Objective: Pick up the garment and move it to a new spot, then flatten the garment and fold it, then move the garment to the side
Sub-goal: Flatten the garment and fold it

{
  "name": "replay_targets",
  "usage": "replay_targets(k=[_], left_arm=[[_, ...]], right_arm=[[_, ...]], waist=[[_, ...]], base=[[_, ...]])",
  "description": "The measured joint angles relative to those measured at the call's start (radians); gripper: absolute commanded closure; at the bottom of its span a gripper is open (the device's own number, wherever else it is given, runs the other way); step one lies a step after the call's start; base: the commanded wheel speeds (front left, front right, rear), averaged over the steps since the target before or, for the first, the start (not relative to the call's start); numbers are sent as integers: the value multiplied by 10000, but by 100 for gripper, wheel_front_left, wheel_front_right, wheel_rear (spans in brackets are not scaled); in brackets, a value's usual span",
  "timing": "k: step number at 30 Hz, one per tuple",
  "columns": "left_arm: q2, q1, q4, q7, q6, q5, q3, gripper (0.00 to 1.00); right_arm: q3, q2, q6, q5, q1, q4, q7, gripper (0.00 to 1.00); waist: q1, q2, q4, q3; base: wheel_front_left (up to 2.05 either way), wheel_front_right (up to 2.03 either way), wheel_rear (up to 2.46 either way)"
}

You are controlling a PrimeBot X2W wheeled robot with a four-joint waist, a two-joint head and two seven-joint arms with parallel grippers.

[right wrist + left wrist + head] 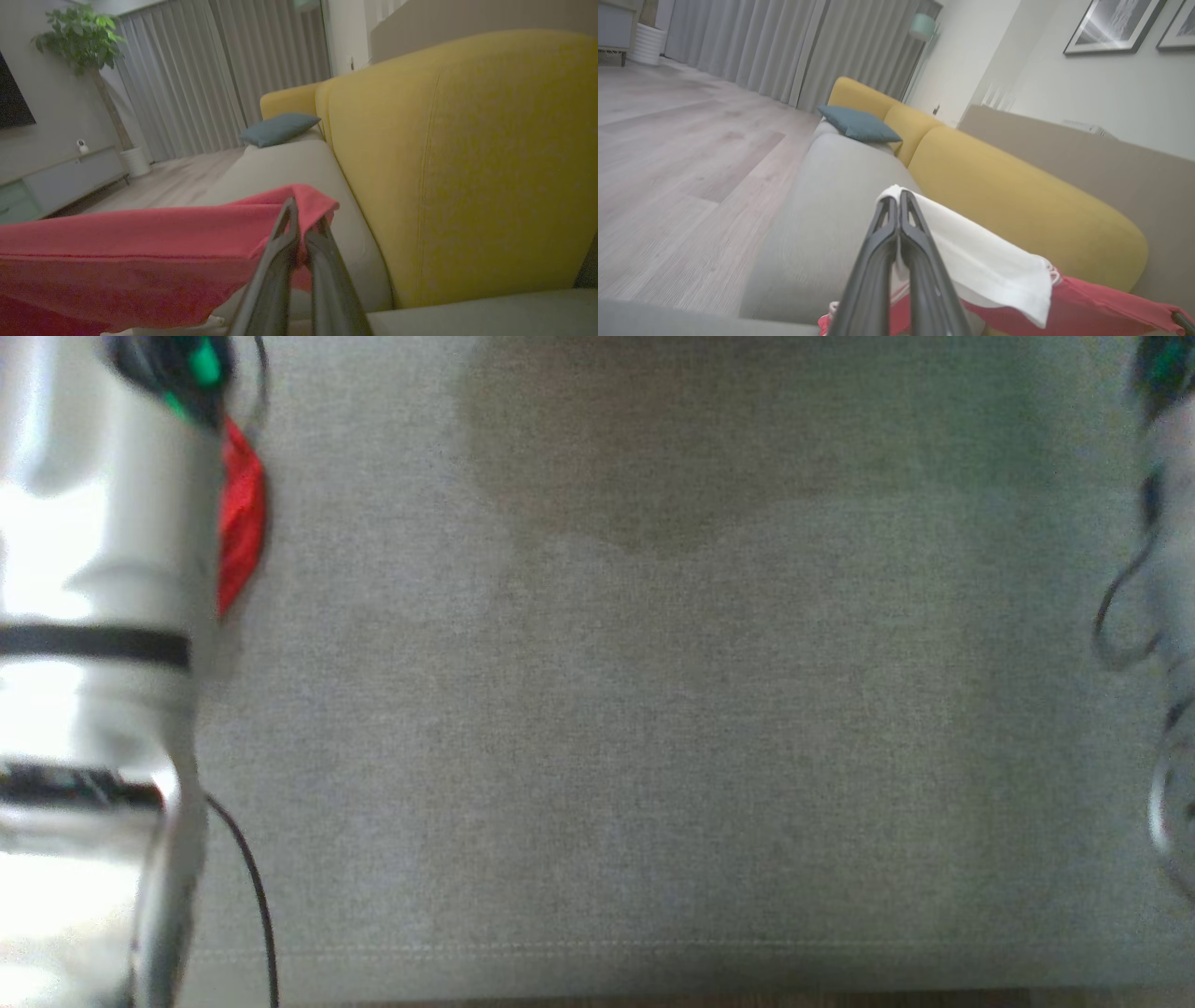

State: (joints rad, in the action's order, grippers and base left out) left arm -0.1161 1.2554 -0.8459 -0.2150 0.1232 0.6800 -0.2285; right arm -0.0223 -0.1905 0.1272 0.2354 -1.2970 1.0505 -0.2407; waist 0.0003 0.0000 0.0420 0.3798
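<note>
**Garment clamped at two points over sofa seat**

1. Arm pose. In the head view, the pale left forearm [103,569] runs along the left edge. The pale right forearm [1172,523] runs along the right edge, blurred. Both point up that view, well apart.

2. Tool state. The left gripper [899,205] has its two dark fingers pressed together on the white hem of the red and white fabric garment [985,266]. The right gripper [303,224] has its fingers clamped together on a red corner of the same garment.

3. Garment position. The cloth spans between the two grippers. The white part drapes from the left gripper and the red part stretches from the right gripper. In the head view, a red fold shows just beside the left forearm. Whether the lower edge touches the seat cannot be told.

4. Edges and room.
   - The grey woven sofa seat [653,709] lies open between the forearms, and a stitched seam [597,949] runs near its front edge.
   - The rounded mustard-yellow backrest [1017,196] bounds the seat along its rear side.
   - The pale wood-plank floor [668,163] lies open beyond the seat's front edge.
   - A blue-grey square cushion [859,123] rests at the far end of the seat, touching the backrest.
   - Grey pleated curtains [784,51] close off the far side of the room.
</note>
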Motion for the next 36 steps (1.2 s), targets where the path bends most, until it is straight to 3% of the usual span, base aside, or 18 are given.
replay_targets(k=[6,10,16,26,36], left_arm=[[-132,-2192,-194,-40,13,104,-1200,100],[-587,-3585,328,127,15,640,-2077,100],[-1588,-5486,1450,481,17,1223,-3524,100],[-2957,-7487,3359,924,86,1588,-5200,100],[-4197,-8658,5150,1814,86,1856,-6215,100]], right_arm=[[848,-25,0,859,1712,1030,437,100],[1835,-295,0,1289,2406,1014,926,100],[3747,-878,0,2288,4157,412,2253,100],[6638,-2615,0,3983,5788,-1244,3559,100],[7634,-3156,0,5290,6541,-1937,4500,100]], waist=[[-2,0,77,-410],[-2,1,119,-832],[-3,1,148,-1634],[-3,1,124,-2874],[-3,1,51,-3595]], base=[[0,0,0],[0,0,0],[0,0,0],[0,0,0],[0,0,0]])
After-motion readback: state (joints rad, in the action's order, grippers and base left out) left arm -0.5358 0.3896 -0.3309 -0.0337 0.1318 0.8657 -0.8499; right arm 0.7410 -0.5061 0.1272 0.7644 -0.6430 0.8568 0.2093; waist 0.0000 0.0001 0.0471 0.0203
